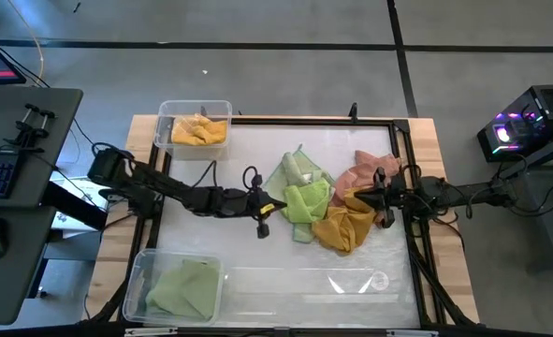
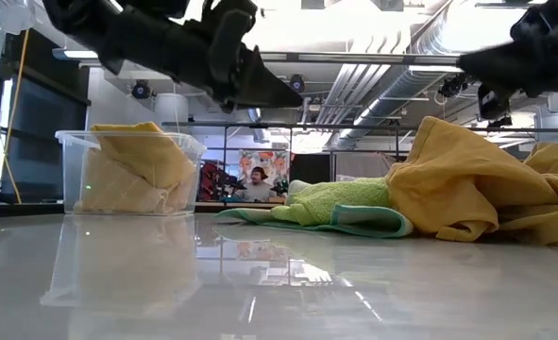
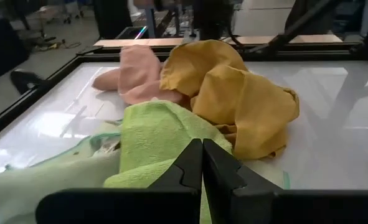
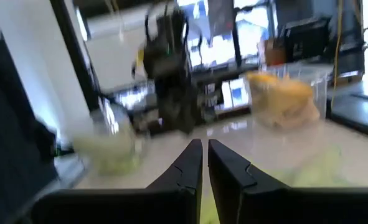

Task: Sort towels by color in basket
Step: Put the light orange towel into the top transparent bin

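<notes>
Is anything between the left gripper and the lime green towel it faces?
Nothing visible. The left gripper, shut, hovers just beside the edge of the lime green towel, with only bare table around it. The mustard towel and pink towel lie beyond, on the pile's far side.

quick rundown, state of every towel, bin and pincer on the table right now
left pincer: shut, empty, beside the pile
right pincer: shut, empty, over the pile's far side
lime green towel: loose in the pile, crumpled
pale green towel: loose, partly under the lime one
mustard towel: loose, bunched up
pink towel: loose, at the pile's edge
yellow bin: holds a yellow towel
green bin: holds a green towel
</notes>
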### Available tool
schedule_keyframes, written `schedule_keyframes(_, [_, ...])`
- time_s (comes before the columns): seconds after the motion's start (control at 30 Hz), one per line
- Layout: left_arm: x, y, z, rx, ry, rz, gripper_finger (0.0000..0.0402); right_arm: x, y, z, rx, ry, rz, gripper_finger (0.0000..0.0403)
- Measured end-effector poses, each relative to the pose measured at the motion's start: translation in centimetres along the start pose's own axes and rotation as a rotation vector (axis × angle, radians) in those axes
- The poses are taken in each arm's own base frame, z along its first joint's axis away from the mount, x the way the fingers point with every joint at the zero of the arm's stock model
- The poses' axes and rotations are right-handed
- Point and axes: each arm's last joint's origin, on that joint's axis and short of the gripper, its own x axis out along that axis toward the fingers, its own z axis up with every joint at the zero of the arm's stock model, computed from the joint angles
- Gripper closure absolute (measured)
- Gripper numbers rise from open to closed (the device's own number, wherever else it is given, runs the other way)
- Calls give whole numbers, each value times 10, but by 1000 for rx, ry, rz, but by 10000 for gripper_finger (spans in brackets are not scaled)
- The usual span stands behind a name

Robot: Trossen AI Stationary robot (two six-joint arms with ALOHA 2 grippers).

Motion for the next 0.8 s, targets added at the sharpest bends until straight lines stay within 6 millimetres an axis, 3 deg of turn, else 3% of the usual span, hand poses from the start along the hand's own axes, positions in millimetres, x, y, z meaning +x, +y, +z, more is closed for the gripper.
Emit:
schedule_keyframes(0.2, [12,-4,-13,15,-15,-5,401,-2,3,18,34,-179,10,380])
schedule_keyframes(0.33, [18,-2,-18,37,-29,19,401,2,3,15,-33,-142,10,362])
schedule_keyframes(0.57, [22,7,-17,59,-56,51,401,21,4,-12,-106,166,30,268])
schedule_keyframes(0.7, [22,8,-14,50,-81,57,401,37,19,-7,-167,397,137,213])
schedule_keyframes(0.8, [20,2,-14,56,-80,41,401,47,31,1,-213,650,94,193])
